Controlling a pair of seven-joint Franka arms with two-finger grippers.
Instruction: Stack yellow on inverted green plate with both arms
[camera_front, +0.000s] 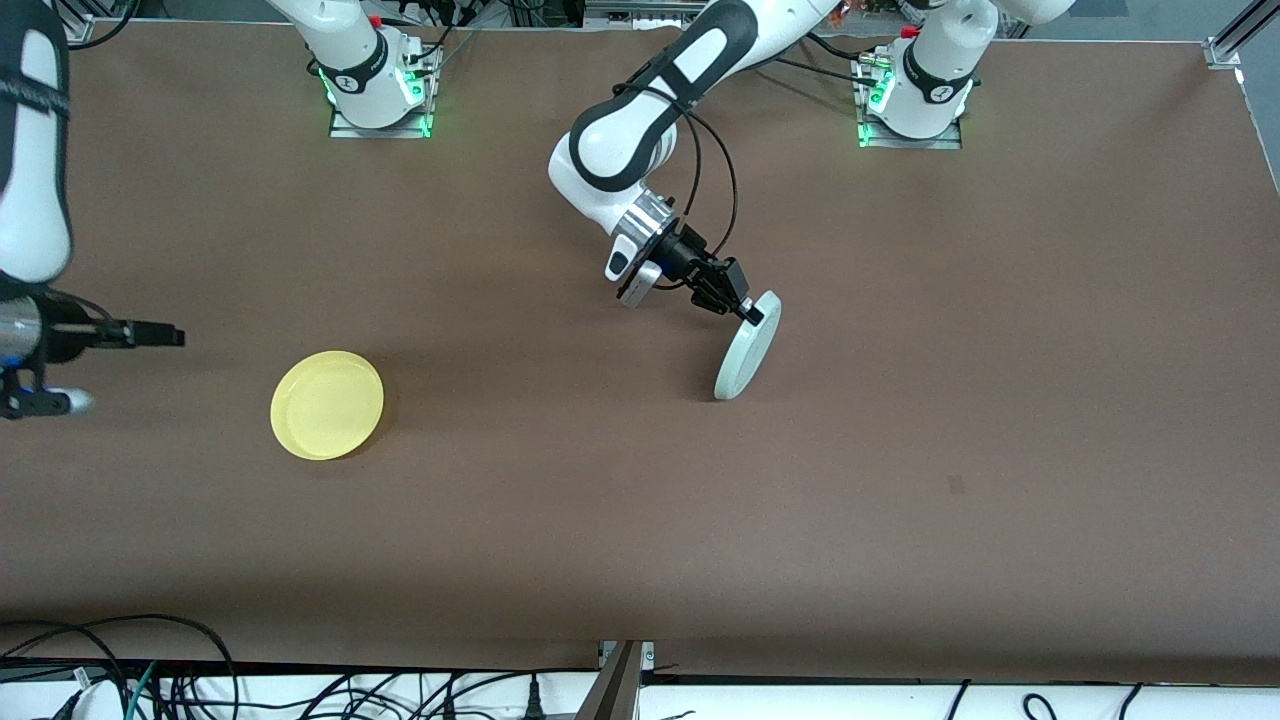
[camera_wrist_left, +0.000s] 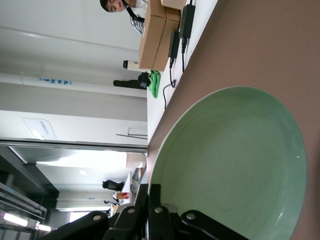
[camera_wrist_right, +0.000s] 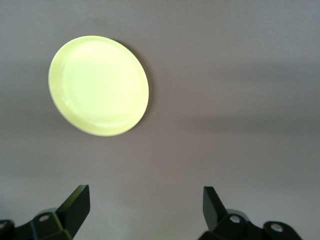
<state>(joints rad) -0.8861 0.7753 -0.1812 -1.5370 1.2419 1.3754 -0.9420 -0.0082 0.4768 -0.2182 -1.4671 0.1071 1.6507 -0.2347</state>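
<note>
The green plate (camera_front: 746, 352) stands tilted on its edge near the middle of the table, lower rim on the brown surface. My left gripper (camera_front: 749, 313) is shut on its upper rim. In the left wrist view the fingers (camera_wrist_left: 160, 197) pinch the rim of the green plate (camera_wrist_left: 235, 160), whose hollow face shows. The yellow plate (camera_front: 327, 404) lies flat toward the right arm's end of the table. My right gripper (camera_front: 130, 368) hangs open over bare table beside it, holding nothing. In the right wrist view the yellow plate (camera_wrist_right: 98, 85) lies well clear of the right gripper (camera_wrist_right: 145, 200).
The brown table (camera_front: 900, 480) carries only the two plates. Both arm bases (camera_front: 375, 85) (camera_front: 915, 95) stand along the edge farthest from the front camera. Cables run along the edge nearest to that camera (camera_front: 150, 680).
</note>
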